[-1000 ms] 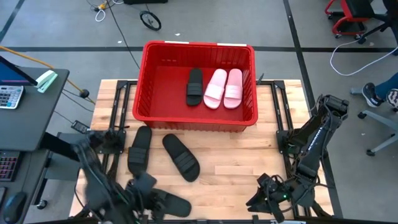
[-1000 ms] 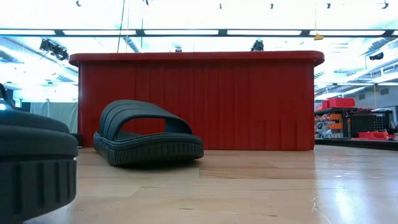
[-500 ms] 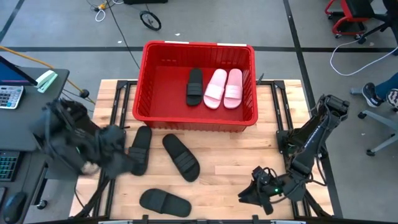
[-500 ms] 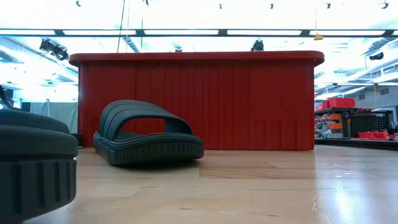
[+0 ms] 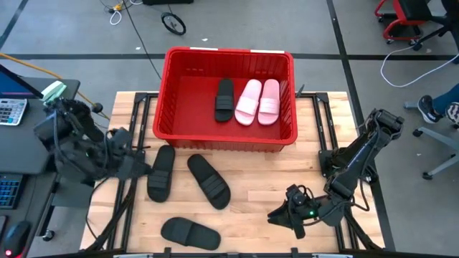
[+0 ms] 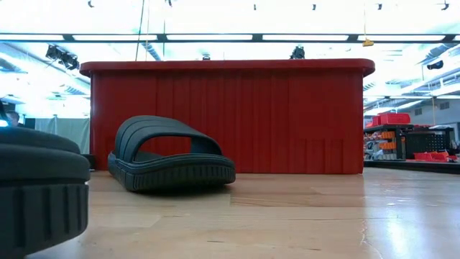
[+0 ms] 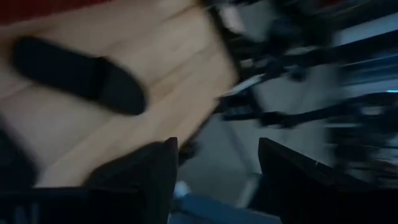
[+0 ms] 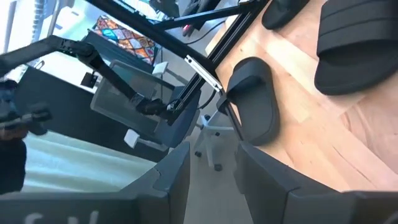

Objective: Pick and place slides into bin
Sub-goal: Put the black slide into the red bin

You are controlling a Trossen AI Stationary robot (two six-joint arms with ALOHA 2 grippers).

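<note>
The red bin (image 5: 228, 136) stands at the table's far middle and holds one black slide (image 5: 224, 99) and two pink slides (image 5: 257, 101), lying flat on its floor. Three black slides lie sole-down on the table: one (image 5: 161, 172) at the left, one (image 5: 209, 180) in the middle, also in the low view (image 6: 172, 155), and one (image 5: 189, 233) at the near edge. My left gripper (image 5: 136, 168) is open and empty beside the left slide. My right gripper (image 5: 276, 215) is open and empty, right of the near slide (image 8: 252, 109).
Black metal frames run along the table's left and right sides (image 5: 133, 143). A desk with a calculator (image 5: 11, 111) stands left of the table. Bare wood lies between the middle slide and my right gripper. The near slide fills the low view's left corner (image 6: 36, 187).
My left arm has swung quickly from over the near black slide at the table's near edge toward the far left, ending beside the left slide. My right gripper has gone toward the table's left edge and a little farther in. No slide has moved.
</note>
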